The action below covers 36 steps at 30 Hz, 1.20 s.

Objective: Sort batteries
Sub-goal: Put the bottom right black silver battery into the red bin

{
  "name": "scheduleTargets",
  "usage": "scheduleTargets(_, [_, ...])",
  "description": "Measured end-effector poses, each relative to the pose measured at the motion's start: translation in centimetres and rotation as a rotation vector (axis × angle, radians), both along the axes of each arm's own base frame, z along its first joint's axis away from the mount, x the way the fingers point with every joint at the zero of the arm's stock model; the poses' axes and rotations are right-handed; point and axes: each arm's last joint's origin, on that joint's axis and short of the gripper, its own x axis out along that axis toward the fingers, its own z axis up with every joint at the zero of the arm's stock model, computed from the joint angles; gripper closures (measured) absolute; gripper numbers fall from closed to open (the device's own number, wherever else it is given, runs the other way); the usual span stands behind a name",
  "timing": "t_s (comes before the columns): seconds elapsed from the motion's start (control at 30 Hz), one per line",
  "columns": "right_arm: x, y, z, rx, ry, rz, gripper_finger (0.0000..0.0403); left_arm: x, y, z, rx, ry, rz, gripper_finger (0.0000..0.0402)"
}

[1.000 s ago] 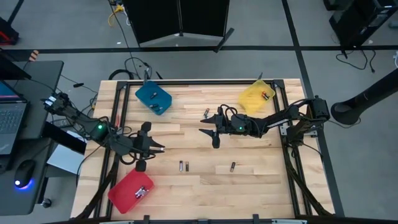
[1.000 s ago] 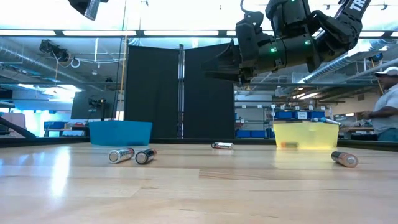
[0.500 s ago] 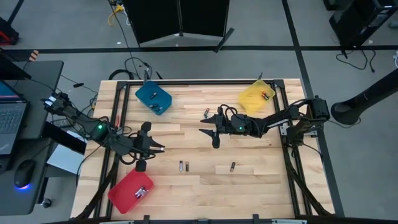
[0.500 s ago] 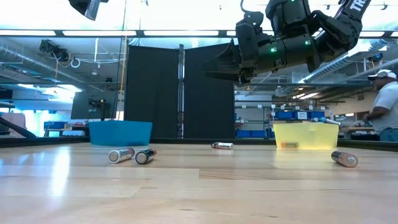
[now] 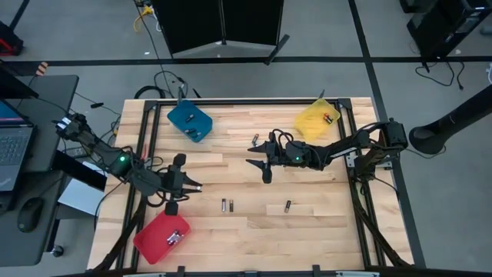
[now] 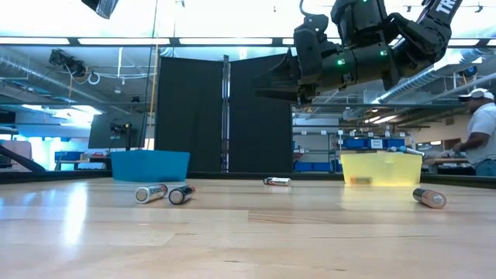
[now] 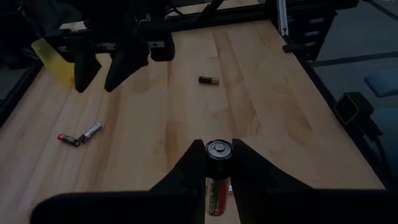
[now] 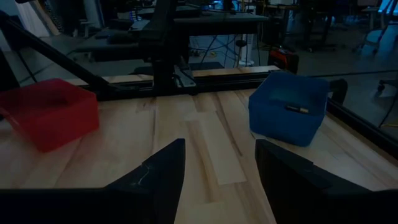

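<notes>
My left gripper (image 5: 195,185) hovers over the table's left part, beside the red tray (image 5: 161,235), shut on a dark battery (image 7: 218,163) with a red label. My right gripper (image 5: 256,163) hangs open above the table's middle, fingers (image 8: 168,171) spread and touching nothing. Two batteries (image 5: 227,205) lie side by side on the wood, another (image 5: 287,205) lies to their right, and two lie farther back. The blue tray (image 5: 189,121) and yellow tray (image 5: 317,119) each hold batteries. My left gripper pinches the battery between its two fingers (image 7: 189,163). The cell stands across the fingers, its silvery end cap (image 7: 219,149) pointing up toward the wrist camera. It is lifted clear of the table.
The red tray holds a few cells (image 5: 174,237). A cell (image 8: 297,109) shows inside the blue tray (image 8: 289,106). Black frame rails (image 5: 146,146) run along the table's left and right sides. Bare wood lies between the loose cells and the near edge. A person (image 6: 480,132) stands beyond the table.
My left arm has shifted slightly toward the table's near edge and the red tray, still holding the battery. My right arm has kept still.
</notes>
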Motion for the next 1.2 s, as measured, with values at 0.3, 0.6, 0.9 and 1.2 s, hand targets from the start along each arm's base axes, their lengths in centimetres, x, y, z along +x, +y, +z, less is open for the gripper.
scheduleTargets(0.3, [0.00,0.00,0.00,0.000,0.000,0.000,0.0196,-0.01,-0.06,0.09,-0.001,-0.012,0.009,0.0349])
scheduleTargets(0.6, [0.00,0.00,0.00,0.000,0.000,0.000,0.0195,-0.03,-0.09,0.07,-0.001,-0.009,0.003,0.0349])
scheduleTargets(0.9, [0.00,0.01,0.00,0.000,0.000,0.000,0.0194,-0.04,-0.10,0.05,-0.003,-0.006,-0.001,0.0349])
scheduleTargets(1.2, [0.00,0.01,0.00,0.000,0.000,0.000,0.0196,-0.05,-0.12,0.05,0.000,-0.005,-0.010,0.0349])
